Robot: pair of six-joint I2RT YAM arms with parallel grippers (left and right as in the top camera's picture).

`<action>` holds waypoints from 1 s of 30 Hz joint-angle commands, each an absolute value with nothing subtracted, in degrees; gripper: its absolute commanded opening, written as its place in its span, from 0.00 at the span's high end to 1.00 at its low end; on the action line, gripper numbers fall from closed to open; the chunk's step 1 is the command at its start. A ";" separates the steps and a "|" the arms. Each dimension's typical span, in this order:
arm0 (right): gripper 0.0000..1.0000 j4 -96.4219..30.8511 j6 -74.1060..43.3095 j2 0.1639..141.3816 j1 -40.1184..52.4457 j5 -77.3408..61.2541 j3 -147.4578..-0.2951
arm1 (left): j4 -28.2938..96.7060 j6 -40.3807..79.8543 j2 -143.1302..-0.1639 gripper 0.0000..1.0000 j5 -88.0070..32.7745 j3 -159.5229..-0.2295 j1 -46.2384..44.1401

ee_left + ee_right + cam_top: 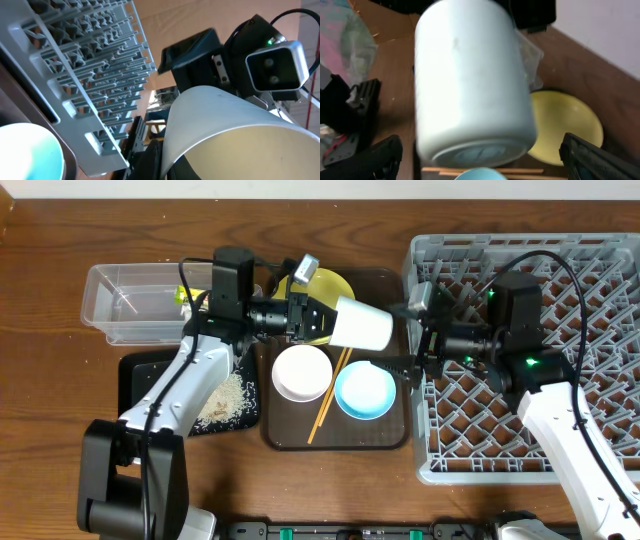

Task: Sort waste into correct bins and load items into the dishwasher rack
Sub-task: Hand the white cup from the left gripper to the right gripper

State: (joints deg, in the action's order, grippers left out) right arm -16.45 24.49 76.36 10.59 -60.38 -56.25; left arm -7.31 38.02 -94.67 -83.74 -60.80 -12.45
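My left gripper (322, 320) is shut on the rim of the small white cup (362, 325) and holds it on its side above the brown tray, base toward the dishwasher rack (560, 280). In the left wrist view a finger sits on each side of the cup (225, 125) wall at the gripper (165, 157). My right gripper (413, 348) is open at the rack's left edge, facing the cup's base (470, 85); its fingers (487, 165) stand wide on either side, not touching. The yellow plate (330, 283), white bowl (302, 372), light blue bowl (365, 390) and chopsticks (328, 395) lie on the tray.
The dark brown serving tray (290, 430) sits mid-table. The clear tub (130, 300) at the back left holds a green wrapper (183, 293). The black tray (140, 375) in front of it holds rice scraps (225, 400). No tissue shows.
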 commanded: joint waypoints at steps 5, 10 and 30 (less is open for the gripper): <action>0.01 -14.28 23.81 76.12 12.01 -63.02 -57.21 | -7.40 40.10 -94.83 0.94 -87.07 -61.36 -13.47; 0.05 -12.93 23.79 76.12 12.08 -63.94 -57.21 | -7.40 41.04 -94.83 0.94 -87.64 -61.36 -14.13; 0.52 -11.94 23.81 76.12 12.08 -65.01 -57.21 | -7.42 41.06 -94.83 0.93 -87.61 -61.36 -14.13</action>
